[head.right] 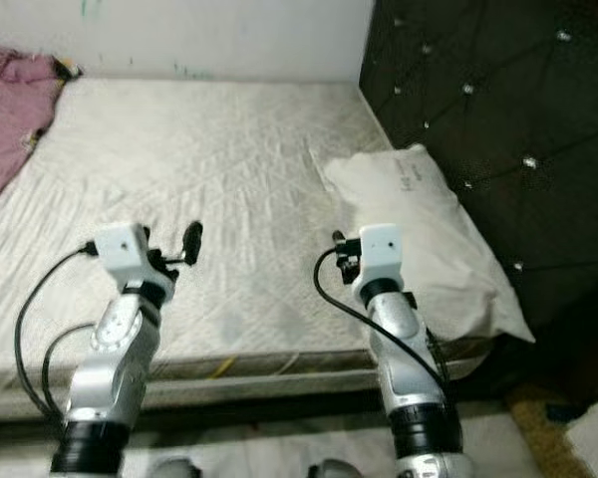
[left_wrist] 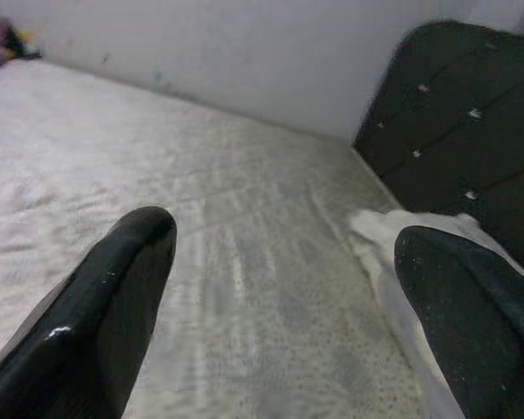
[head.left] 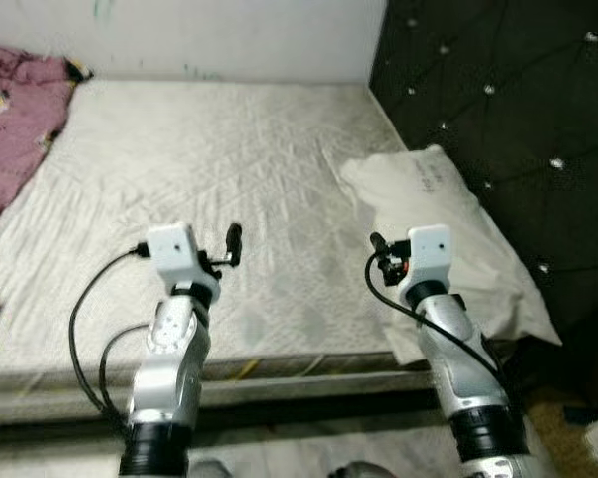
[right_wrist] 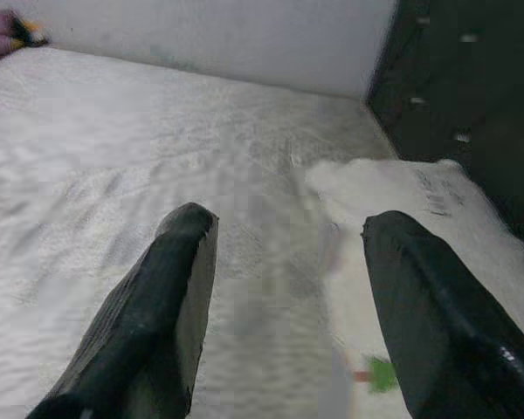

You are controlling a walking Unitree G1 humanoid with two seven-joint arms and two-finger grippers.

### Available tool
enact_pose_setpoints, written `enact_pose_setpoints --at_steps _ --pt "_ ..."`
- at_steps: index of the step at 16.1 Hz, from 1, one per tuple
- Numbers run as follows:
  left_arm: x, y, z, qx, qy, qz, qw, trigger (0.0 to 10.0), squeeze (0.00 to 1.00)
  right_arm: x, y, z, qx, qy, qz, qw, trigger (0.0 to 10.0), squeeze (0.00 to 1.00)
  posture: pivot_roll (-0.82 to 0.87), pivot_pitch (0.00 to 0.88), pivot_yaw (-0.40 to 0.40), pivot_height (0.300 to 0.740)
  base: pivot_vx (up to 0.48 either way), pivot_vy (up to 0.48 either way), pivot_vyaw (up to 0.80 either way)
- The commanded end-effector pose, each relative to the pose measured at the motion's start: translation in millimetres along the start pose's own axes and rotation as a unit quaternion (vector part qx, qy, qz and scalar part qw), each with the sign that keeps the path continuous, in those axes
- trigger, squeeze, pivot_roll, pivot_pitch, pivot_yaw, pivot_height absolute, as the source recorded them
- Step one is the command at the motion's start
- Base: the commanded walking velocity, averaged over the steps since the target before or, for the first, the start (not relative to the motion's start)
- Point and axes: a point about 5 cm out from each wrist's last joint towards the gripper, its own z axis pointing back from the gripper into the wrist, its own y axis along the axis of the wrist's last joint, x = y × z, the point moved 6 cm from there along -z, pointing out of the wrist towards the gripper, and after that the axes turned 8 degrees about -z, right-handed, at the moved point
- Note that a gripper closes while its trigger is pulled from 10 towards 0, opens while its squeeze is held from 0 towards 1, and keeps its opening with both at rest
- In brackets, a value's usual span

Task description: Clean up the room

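Head views checked: white rectangular fabric pillow point(head.left: 448, 229) lying on quilted off-white mattress point(head.left: 199, 169) against black tufted headboard point(head.left: 518, 110), long axis toward 12 o'clock. Right gripper point(right_wrist: 284, 288) nearer, pillow at 1 o'clock, jaws wide, empty. Left gripper point(left_wrist: 284, 288) likewise wide, empty, pillow at 2 o'clock.
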Motion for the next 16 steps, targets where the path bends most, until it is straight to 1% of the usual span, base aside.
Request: enact_pose_setpoints --at_steps 1,16 --pt "-5.3 0.2 0.1 -0.002 0.009 -0.003 1.0 10.0 0.0 -7.7 7.1 -3.4 0.008 0.015 0.001 1.0 10.0 0.0 0.03 0.0 -0.057 0.74 0.0 0.48 0.0" --pt "-8.5 0.2 -2.2 -0.006 0.014 -0.001 1.0 10.0 0.0 -9.1 6.3 -6.9 0.002 0.018 -0.006 1.0 10.0 0.0 0.03 0.0 -0.056 0.74 0.0 0.479 0.0"
